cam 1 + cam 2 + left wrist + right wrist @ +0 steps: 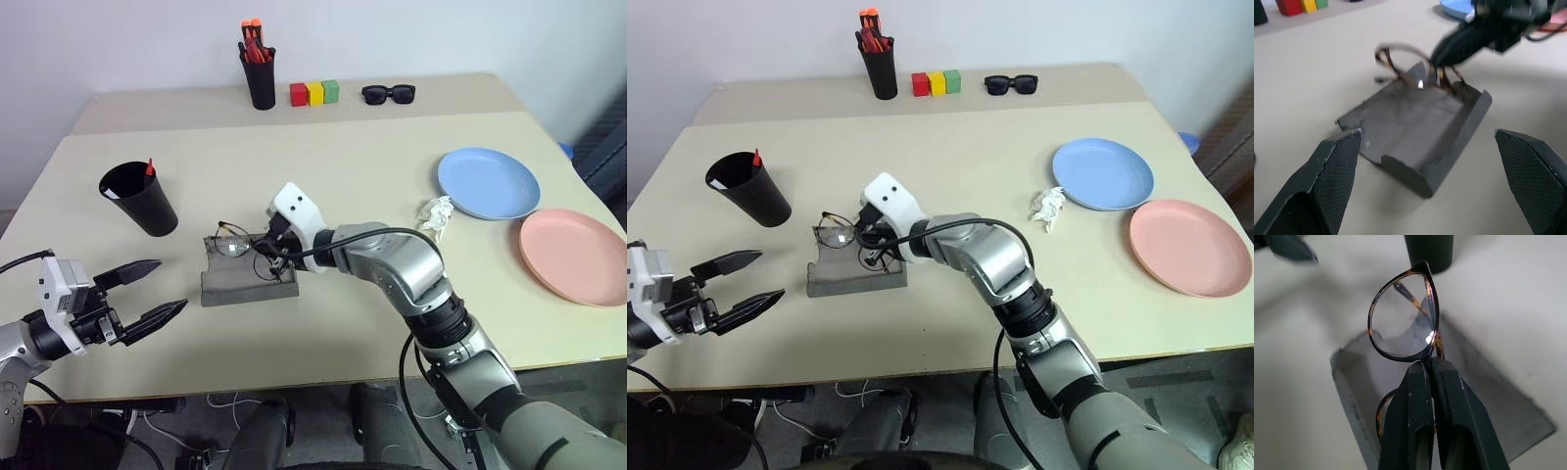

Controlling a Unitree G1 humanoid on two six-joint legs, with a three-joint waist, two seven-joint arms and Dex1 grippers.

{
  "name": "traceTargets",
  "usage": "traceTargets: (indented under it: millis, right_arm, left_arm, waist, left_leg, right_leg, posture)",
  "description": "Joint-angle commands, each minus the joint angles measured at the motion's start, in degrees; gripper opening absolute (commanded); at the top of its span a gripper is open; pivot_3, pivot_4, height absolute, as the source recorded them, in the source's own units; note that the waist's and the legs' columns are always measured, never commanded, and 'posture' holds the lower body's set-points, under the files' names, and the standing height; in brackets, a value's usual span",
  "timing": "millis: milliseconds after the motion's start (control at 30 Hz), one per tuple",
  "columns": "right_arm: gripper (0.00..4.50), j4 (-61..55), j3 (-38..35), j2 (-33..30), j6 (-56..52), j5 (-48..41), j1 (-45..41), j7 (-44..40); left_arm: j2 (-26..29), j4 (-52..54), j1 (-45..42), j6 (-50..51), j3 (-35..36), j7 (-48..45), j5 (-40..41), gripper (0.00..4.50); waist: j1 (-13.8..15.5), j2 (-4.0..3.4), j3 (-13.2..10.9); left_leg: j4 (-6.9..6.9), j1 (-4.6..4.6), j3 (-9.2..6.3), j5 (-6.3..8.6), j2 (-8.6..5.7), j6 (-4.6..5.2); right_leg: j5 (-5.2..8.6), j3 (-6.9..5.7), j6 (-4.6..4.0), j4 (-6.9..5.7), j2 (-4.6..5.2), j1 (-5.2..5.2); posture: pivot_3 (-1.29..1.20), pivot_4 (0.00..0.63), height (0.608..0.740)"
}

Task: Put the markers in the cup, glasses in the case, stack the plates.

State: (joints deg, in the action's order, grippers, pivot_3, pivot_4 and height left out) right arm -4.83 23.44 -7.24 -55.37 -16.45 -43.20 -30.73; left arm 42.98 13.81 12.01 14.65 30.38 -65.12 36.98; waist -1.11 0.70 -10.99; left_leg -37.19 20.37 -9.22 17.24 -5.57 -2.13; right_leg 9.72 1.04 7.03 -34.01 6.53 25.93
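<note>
Over the open case [247,279], the right gripper [1431,363] pinches the glasses [1403,316] tight by the bridge, so they hang above the tray and can go straight down. I think dropping them in comes next. Off to the side, the left gripper [155,291] waits with its fingers spread wide, holding nothing, maybe ready to steady the case. Near it the cup [140,198] already has a red marker [149,167] inside. Far across the table [323,147], the blue plate [488,182] and pink plate [574,256] lie side by side, not stacked.
</note>
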Motion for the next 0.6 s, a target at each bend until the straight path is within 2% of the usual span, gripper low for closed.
traceTargets:
  millis: [33,233,400,500,600]
  right_arm:
    - [0.05,0.2,1.2,0.2,3.7,1.8,0.3,-0.3]
    - [0.05,-3.1,6.7,-5.6,5.8,4.1,1.4,-6.0]
    - [0.05,-4.2,7.0,-7.3,6.5,3.9,0.4,-9.2]
    - [0.88,-3.7,6.6,-7.4,7.0,3.6,0.1,-11.1]
    - [2.41,-3.5,6.5,-7.1,7.6,4.5,0.3,-11.1]
  left_arm:
    - [0.3,2.1,-1.3,0.5,0.1,1.4,1.2,4.50]
    - [0.7,2.7,-3.7,1.7,-1.3,2.6,1.1,4.50]
    - [1.1,2.3,-6.0,1.8,-2.8,2.8,0.5,4.50]
    - [1.2,2.6,-7.6,2.4,-4.0,3.5,0.2,4.50]
    - [1.5,2.4,-8.7,2.4,-4.6,3.9,0.0,4.50]
  waist:
    - [0.0,0.00,0.0]
    - [0.0,0.00,0.0]
    - [0.0,0.01,0.0]
    - [0.0,0.00,0.0]
    - [0.0,0.01,0.0]
  left_leg:
    - [0.00,0.00,0.00,0.00,0.00,0.00]
    - [0.00,0.00,0.00,0.00,0.01,-0.01]
    - [0.00,-0.01,0.01,0.00,0.03,-0.01]
    - [0.00,0.00,0.02,-0.01,0.05,-0.01]
    - [0.00,0.00,0.01,-0.01,0.05,-0.01]
  right_leg:
    - [0.00,0.00,0.00,0.00,0.00,0.00]
    - [0.00,0.00,-0.01,0.00,-0.03,0.01]
    - [0.00,0.00,-0.01,0.00,-0.06,0.00]
    - [-0.01,0.00,-0.01,0.01,-0.07,0.00]
    - [-0.01,0.00,-0.02,0.01,-0.07,0.00]
  posture:
    - [0.00,0.150,0.740]
    - [0.00,0.150,0.740]
    - [0.00,0.150,0.740]
    - [0.00,0.150,0.740]
    - [0.00,0.150,0.740]
